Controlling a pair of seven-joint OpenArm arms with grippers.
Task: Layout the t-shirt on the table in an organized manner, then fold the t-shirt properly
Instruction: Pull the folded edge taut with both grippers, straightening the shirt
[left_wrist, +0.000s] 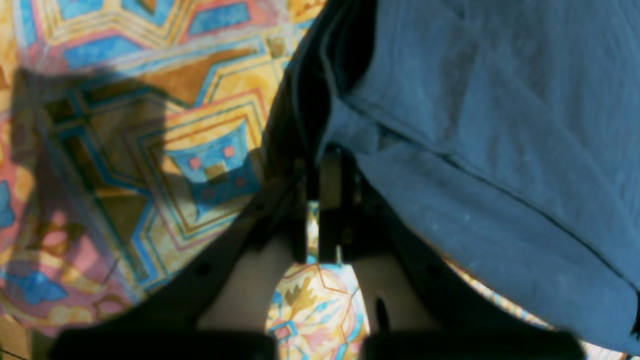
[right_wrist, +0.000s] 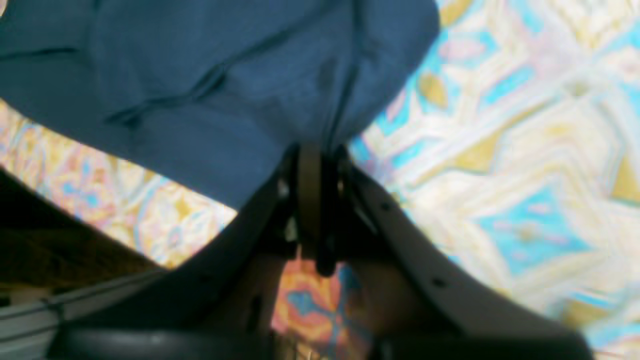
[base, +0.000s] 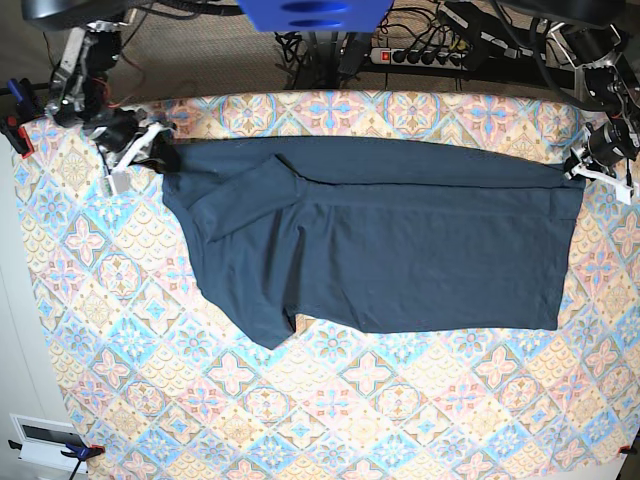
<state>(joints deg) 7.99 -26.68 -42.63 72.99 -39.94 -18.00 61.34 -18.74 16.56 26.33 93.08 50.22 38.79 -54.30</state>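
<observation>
Wrist views: left end effector (left_wrist: 320, 200) and right end effector (right_wrist: 312, 200) each clenched on t-shirt (base: 380, 240) edge.

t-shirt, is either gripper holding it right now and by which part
Both. The right gripper is shut on the t-shirt at its far sleeve-end corner; the left gripper is shut on its far hem-end corner.

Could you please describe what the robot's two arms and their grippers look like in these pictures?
The left gripper and the right gripper each have long, dark, curved fingers with tan inner pads and small round holes along the sides. In the base view, both wrists have black housings with white parts, and the right arm has red and dark cables running along it.
</observation>
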